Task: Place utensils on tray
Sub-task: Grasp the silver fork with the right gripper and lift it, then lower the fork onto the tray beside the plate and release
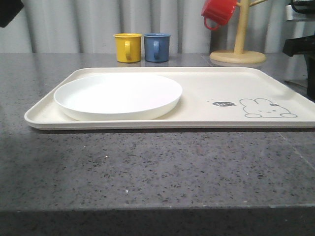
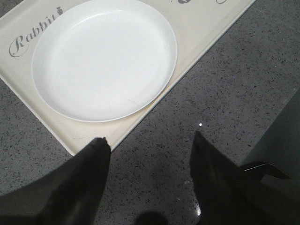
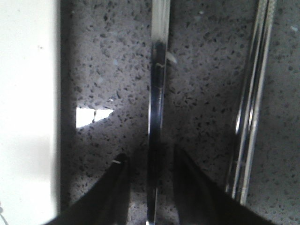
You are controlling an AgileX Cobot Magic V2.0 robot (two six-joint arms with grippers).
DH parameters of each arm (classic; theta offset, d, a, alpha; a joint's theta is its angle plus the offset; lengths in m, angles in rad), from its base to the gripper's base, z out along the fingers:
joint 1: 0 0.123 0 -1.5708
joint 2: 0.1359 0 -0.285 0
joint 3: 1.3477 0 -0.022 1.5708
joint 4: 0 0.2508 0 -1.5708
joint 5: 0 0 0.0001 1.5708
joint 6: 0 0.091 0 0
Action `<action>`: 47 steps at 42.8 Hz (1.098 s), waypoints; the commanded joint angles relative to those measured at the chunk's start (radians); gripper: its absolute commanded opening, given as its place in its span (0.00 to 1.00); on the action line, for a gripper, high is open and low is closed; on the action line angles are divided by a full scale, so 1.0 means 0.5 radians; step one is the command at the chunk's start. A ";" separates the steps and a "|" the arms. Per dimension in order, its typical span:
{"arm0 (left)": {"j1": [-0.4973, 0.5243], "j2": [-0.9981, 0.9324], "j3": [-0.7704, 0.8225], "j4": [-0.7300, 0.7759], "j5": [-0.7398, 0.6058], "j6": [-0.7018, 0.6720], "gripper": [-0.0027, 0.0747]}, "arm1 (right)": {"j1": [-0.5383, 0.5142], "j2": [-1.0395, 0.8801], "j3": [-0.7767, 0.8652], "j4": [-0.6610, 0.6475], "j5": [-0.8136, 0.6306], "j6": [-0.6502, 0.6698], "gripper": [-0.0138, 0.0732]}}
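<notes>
Right hand (image 3: 149, 161) straddles a blurred metal utensil (image 3: 157, 93), type unclear.

Low front view, two wrist close-ups

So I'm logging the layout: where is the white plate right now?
The white plate sits on the left half of the cream tray in the front view, in front of the yellow mug.

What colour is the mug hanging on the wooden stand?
Red mug, seen best in the front view.
</notes>
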State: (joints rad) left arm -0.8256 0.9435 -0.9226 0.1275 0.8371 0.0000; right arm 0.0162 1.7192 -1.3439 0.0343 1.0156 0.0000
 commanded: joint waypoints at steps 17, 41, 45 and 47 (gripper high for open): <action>-0.014 -0.023 -0.052 0.008 -0.121 -0.019 0.54 | -0.006 -0.083 -0.066 -0.003 -0.007 -0.027 0.09; -0.014 -0.023 -0.052 0.008 -0.121 -0.019 0.54 | 0.630 -0.163 -0.516 0.269 0.333 0.082 0.09; -0.014 -0.023 -0.052 0.008 -0.121 -0.019 0.54 | 0.700 -0.133 -0.516 0.266 0.277 0.323 0.09; -0.014 -0.023 -0.052 0.008 -0.121 -0.019 0.54 | 0.715 -0.114 -0.516 0.261 0.233 0.423 0.09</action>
State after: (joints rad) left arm -0.8256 0.9435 -0.9226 0.1275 0.8371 0.0000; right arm 0.3615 1.6906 -1.5685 0.1681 1.1908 0.1073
